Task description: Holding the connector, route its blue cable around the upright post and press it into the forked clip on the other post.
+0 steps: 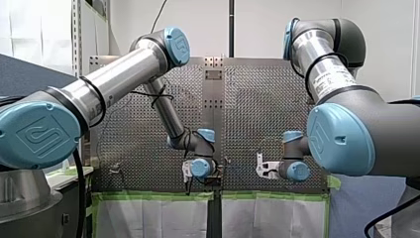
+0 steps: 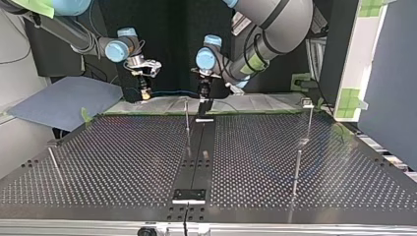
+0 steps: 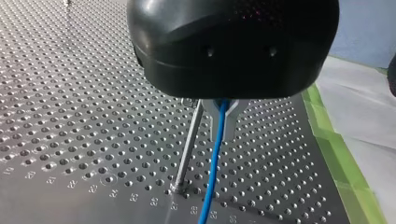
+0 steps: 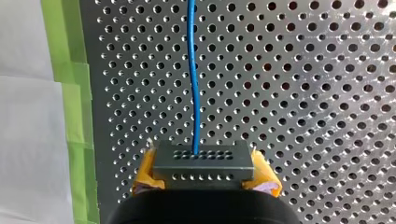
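At the top view's left, my right gripper (image 2: 144, 91) has its yellow pads (image 4: 263, 173) clamped on the grey connector (image 4: 203, 161), so the hold is made. From it the blue cable (image 4: 194, 93) runs rightward along the far edge of the perforated table (image 2: 108, 157) to my left gripper (image 3: 223, 119), whose metal fingers are closed on the cable partway along. Just beside those fingers stands the upright post (image 3: 189, 147). The cable hangs next to it, apart and not wrapped round, so I judge the routing barely begun, with the turn about the post and the press into the forked clip both left to do. Around the work, from the top view's left, are a blue-grey sheet (image 2: 64, 103) off the table, a thin leaning rod (image 2: 54, 164), a black strip (image 2: 196, 157) down the middle, then a near slim post (image 2: 296, 172) and a far slim post (image 2: 309, 120) whose small head may be the fork, too small to tell. The likeliest hindrance, I judge, is the short span of cable between the two grippers, leaving little slack for the turn
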Robot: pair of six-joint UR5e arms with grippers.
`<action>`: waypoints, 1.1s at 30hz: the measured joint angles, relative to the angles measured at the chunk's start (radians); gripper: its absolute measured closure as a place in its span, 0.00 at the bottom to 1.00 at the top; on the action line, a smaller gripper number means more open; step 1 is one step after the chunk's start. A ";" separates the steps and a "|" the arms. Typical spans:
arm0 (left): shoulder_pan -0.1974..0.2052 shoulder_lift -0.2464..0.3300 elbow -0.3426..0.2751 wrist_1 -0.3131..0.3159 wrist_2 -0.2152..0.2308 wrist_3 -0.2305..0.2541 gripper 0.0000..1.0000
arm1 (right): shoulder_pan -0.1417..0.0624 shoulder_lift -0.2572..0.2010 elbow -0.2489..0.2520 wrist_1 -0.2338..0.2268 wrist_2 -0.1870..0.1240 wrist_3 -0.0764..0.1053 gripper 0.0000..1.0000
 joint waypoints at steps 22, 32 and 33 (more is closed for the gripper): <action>0.017 -0.035 0.077 -0.063 0.026 -0.003 1.00 | -0.007 0.002 -0.026 -0.002 -0.005 0.005 1.00; 0.030 -0.036 0.100 -0.087 0.029 0.008 1.00 | -0.011 0.003 -0.034 -0.003 -0.005 0.005 1.00; 0.031 -0.037 0.103 -0.090 0.030 0.009 1.00 | -0.011 0.004 -0.035 -0.004 -0.005 0.005 1.00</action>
